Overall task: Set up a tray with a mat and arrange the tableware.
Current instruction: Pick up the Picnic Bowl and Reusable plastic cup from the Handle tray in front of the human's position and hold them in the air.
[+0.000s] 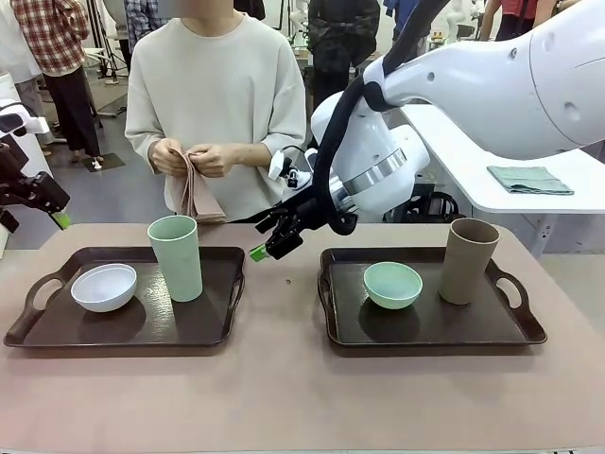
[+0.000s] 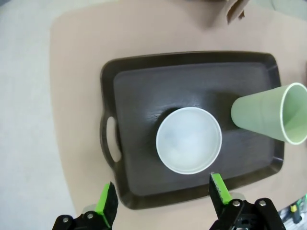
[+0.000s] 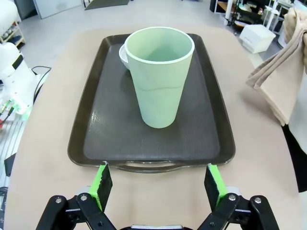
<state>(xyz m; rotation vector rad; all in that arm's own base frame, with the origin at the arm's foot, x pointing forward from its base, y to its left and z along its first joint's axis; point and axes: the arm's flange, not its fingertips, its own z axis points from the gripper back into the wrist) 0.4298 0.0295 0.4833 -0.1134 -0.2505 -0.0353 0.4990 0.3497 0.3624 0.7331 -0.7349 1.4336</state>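
— Brown left tray [image 1: 142, 326] and brown right tray [image 1: 435, 326] lie side by side on the beige worktop [image 1: 284, 397]. Contents?
— Left tray: white bowl [image 1: 104, 287] near the left handle, pale green cup [image 1: 176, 257] upright just to the bowl's right. Right tray: mint green bowl [image 1: 392, 284] left of centre, taupe cup [image 1: 469, 260] upright toward the right handle. Each bowl stands apart from its cup.
— Left pincer?
— Left pincer [image 2: 162, 196] hangs above the left tray, fingers spread wide, nothing between them. The white bowl lies below, just ahead of the fingertips.
— Right pincer?
— Right pincer [image 3: 157, 184] sits over bare worktop between the two trays, jaws wide apart and empty. It faces the left tray's right handle. The pale green cup stands beyond that handle, with the white bowl partly hidden behind it.
— Person?
— Stands at the far side, hands [image 1: 216, 161] holding a folded beige cloth [image 1: 194, 199] clear of the worktop. A folded green cloth [image 1: 529, 180] lies on a white table [image 1: 492, 194] behind the right arm.
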